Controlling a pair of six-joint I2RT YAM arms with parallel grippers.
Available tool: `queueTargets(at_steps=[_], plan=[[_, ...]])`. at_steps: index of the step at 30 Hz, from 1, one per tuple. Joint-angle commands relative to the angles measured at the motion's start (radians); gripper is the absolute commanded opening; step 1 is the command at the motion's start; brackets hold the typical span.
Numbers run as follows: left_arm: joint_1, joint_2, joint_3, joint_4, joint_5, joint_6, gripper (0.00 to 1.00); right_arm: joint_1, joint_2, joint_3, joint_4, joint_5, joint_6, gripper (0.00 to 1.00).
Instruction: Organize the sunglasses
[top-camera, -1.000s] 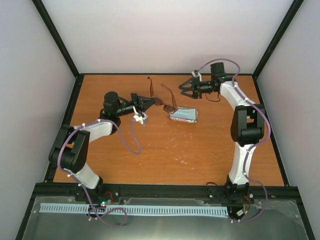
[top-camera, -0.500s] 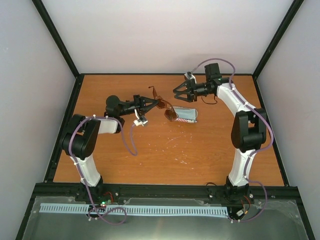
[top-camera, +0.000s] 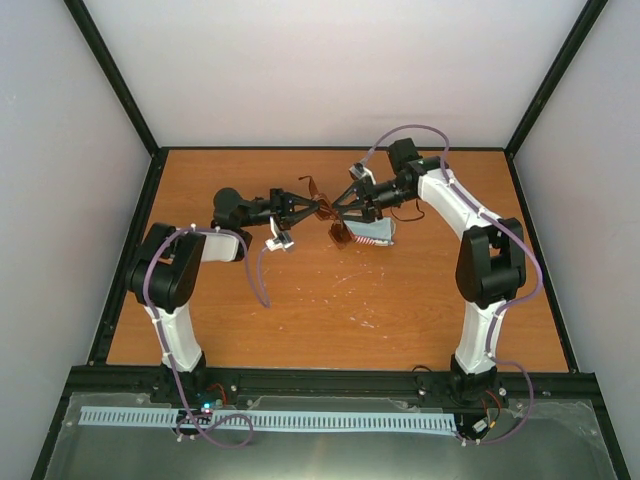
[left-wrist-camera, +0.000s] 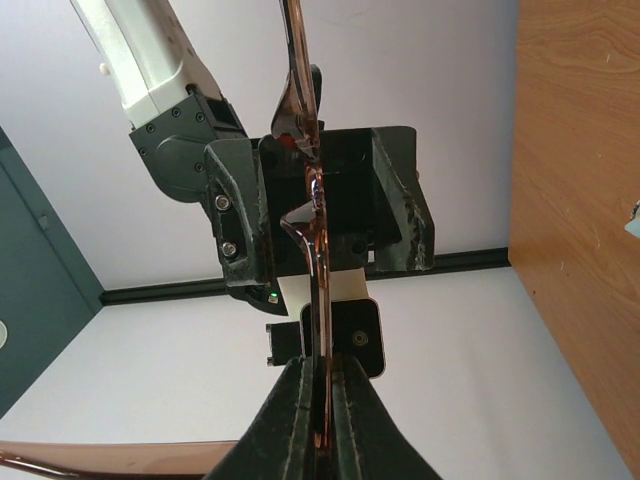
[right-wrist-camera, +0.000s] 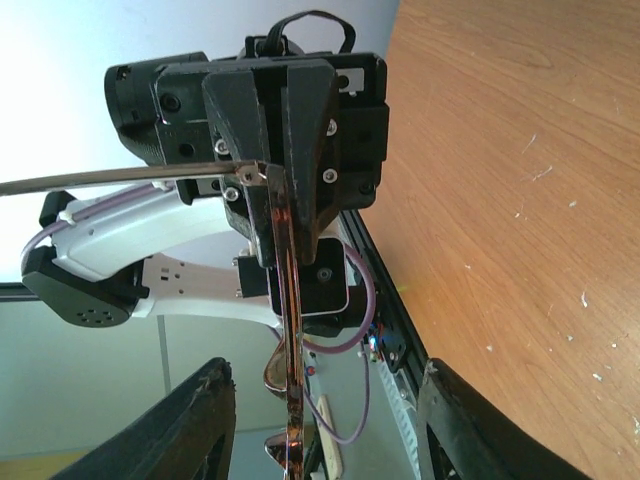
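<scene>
Closing in over the last second, the right gripper (top-camera: 342, 203) now faces the left gripper (top-camera: 306, 208) in the top view, with the sunglasses (top-camera: 321, 207) held off the table between them, near the patterned case (top-camera: 378, 233). The left wrist view shows the left fingers (left-wrist-camera: 290, 420) pinched on the frame. The right wrist view shows the right fingers (right-wrist-camera: 200, 425) spread wide either side of the frame, not gripping; a handover or temple fold looks likely.
</scene>
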Motion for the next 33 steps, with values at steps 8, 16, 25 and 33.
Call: queueTargets(at_steps=[8,16,25,33], plan=[[0.010,0.049,0.067,0.048,0.086,-0.014,0.00,0.032,-0.022,0.012,-0.078,0.004,-0.058,0.45],[0.012,0.065,0.075,0.047,0.102,-0.013,0.00,0.061,-0.011,0.023,-0.087,-0.001,-0.060,0.34],[0.014,0.071,0.073,0.046,0.107,-0.007,0.00,0.073,0.000,0.023,-0.082,-0.011,-0.059,0.16],[0.014,0.076,0.079,0.032,0.107,0.006,0.01,0.089,0.005,0.019,-0.085,-0.019,-0.063,0.06]])
